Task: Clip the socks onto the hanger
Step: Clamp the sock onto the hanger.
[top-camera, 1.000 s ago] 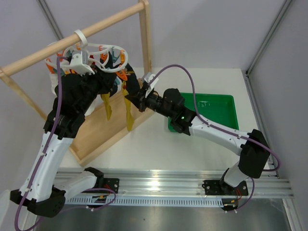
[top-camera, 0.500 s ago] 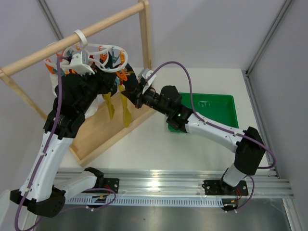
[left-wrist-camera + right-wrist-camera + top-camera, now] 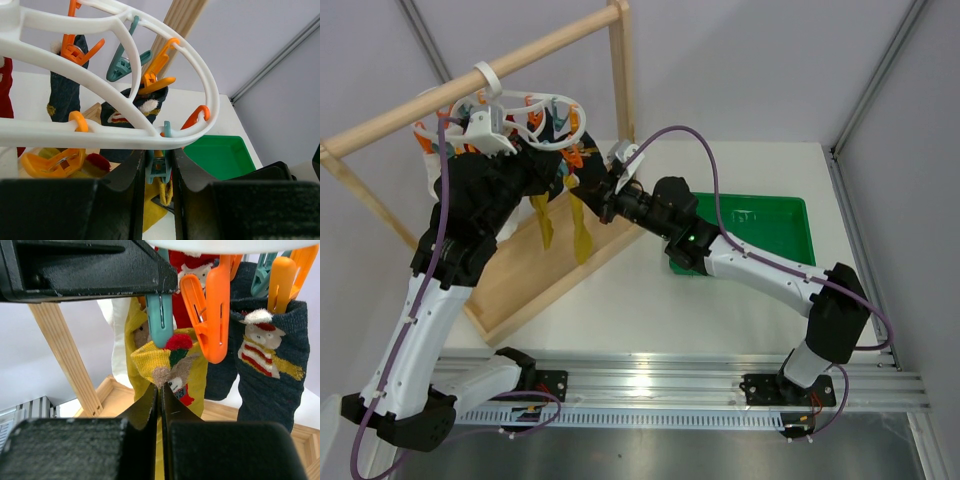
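The white looped hanger (image 3: 545, 112) hangs by its hook from the wooden bar and fills the top of the left wrist view (image 3: 125, 135). My left gripper (image 3: 159, 172) is shut on a teal clip peg (image 3: 159, 169) under the hanger's rim, squeezing it. My right gripper (image 3: 160, 390) is shut on the cuff of a mustard-yellow sock (image 3: 155, 360) and holds it up at the tip of that teal peg (image 3: 161, 315). In the top view this sock (image 3: 582, 230) hangs below the two grippers, and a second mustard sock (image 3: 542, 220) hangs beside it. A white sock (image 3: 117, 340) hangs behind.
Dark navy socks (image 3: 265, 365) and a red sock (image 3: 192, 262) hang on orange pegs (image 3: 212, 315) close by. The tall wooden rack (image 3: 622, 80) with its tray base (image 3: 535, 285) carries the hanger. A green tray (image 3: 770, 225) lies to the right.
My right gripper has moved up and to the left with the mustard sock, bringing its cuff up to the teal peg. My left arm has stayed at the hanger.
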`<state>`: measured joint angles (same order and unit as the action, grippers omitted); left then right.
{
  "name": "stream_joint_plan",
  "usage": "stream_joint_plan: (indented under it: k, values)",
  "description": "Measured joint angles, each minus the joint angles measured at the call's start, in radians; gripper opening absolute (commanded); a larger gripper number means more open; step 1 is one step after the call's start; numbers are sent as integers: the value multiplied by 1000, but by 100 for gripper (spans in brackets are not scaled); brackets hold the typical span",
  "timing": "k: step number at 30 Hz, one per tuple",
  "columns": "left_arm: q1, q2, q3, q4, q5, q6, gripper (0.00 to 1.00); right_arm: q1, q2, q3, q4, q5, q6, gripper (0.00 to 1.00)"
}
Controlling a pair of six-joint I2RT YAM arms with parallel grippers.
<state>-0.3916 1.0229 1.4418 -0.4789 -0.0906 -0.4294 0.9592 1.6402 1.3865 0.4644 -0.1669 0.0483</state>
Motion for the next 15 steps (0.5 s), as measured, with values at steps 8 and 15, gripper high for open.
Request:
stream_joint_plan:
  k: [8,15]
  values:
    - [0,0,0,0,0,0,1,1,10,36,9,1,5,0]
    - [0,0,-1,1,0,0,8,1,32,61,18,0,11,0]
